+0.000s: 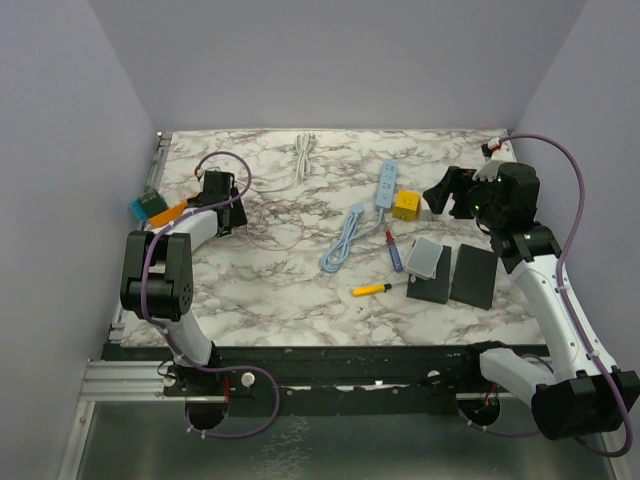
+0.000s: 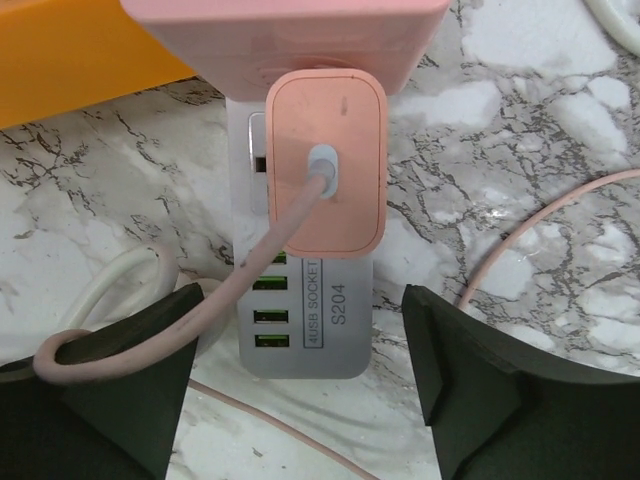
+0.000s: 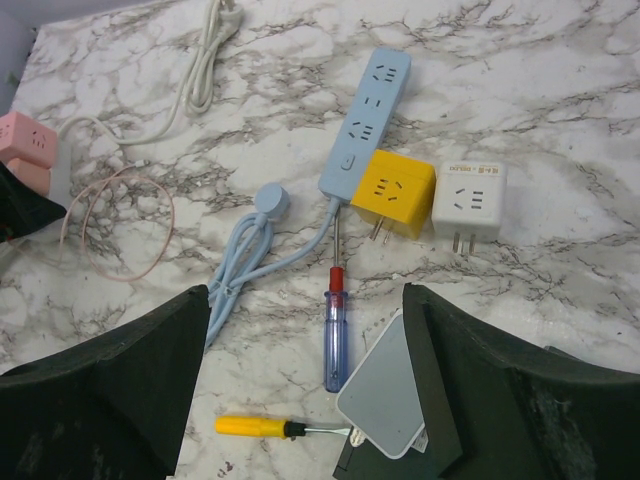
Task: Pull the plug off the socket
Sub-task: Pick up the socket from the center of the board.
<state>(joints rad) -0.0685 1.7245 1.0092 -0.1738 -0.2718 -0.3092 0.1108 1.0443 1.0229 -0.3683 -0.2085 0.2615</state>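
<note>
Lying ahead between spread left fingers (image 2: 110, 390): pink plug (image 2: 327, 165) | apparently seated in socket (image 2: 335, 340) | right fingers (image 3: 100, 390) spread

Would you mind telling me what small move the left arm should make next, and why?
Probably ease the left gripper forward until it straddles the pink plug, then close. The plug is seated in the white socket strip, just ahead of the open gripper, and nothing is gripped yet.

There are two screwdrivers: the yellow screwdriver (image 3: 255, 426) and the red and blue screwdriver (image 3: 335, 335). There are two power strips: the blue strip (image 3: 370, 115) and the white strip (image 2: 305, 340). There is one yellow block (image 3: 393, 192), one white block (image 3: 468, 200) and one grey box (image 3: 385, 405).
</note>
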